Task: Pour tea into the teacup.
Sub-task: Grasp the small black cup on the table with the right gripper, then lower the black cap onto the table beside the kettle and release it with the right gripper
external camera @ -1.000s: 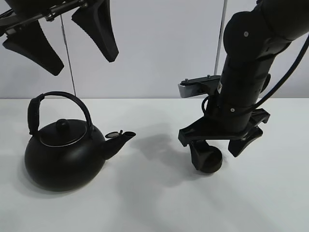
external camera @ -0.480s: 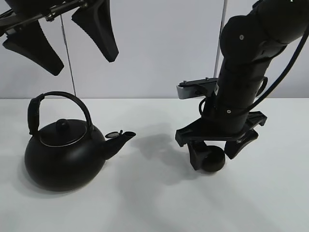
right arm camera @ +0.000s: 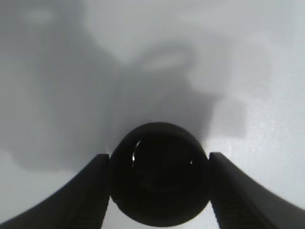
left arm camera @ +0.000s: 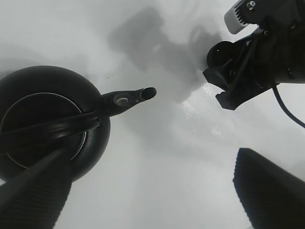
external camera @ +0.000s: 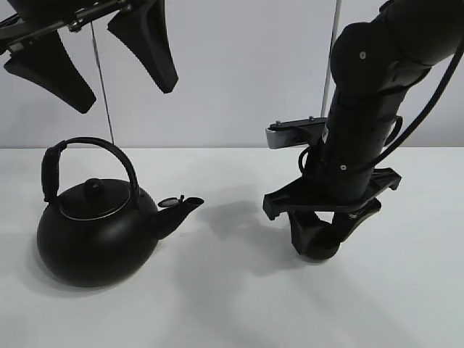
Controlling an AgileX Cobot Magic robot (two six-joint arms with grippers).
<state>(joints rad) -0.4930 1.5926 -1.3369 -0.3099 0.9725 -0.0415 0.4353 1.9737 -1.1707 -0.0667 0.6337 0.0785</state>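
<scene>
The teacup (external camera: 320, 246) is a small black bowl-shaped cup standing on the white table (external camera: 217, 304) right of centre. My right gripper (external camera: 317, 236) is shut on it, one finger on each side. The right wrist view shows the teacup (right arm camera: 159, 181) upright, pressed between both fingers (right arm camera: 90, 191). The black kettle (external camera: 98, 232) with its arched handle stands at the left, spout pointing right towards the cup. My left gripper (external camera: 125, 96) hangs open and empty high above the kettle. In the left wrist view the kettle (left arm camera: 43, 119) lies below, with the teacup (left arm camera: 220, 53) beyond its spout.
A thin vertical rod (external camera: 103, 94) stands behind the kettle and another (external camera: 332, 51) stands behind the right arm. A white wall backs the table. Bare tabletop lies between the kettle's spout (external camera: 185, 205) and the cup.
My right gripper's fingers have closed from a wide stance onto the teacup, and the arm has shifted slightly left. The left gripper and kettle have not moved.
</scene>
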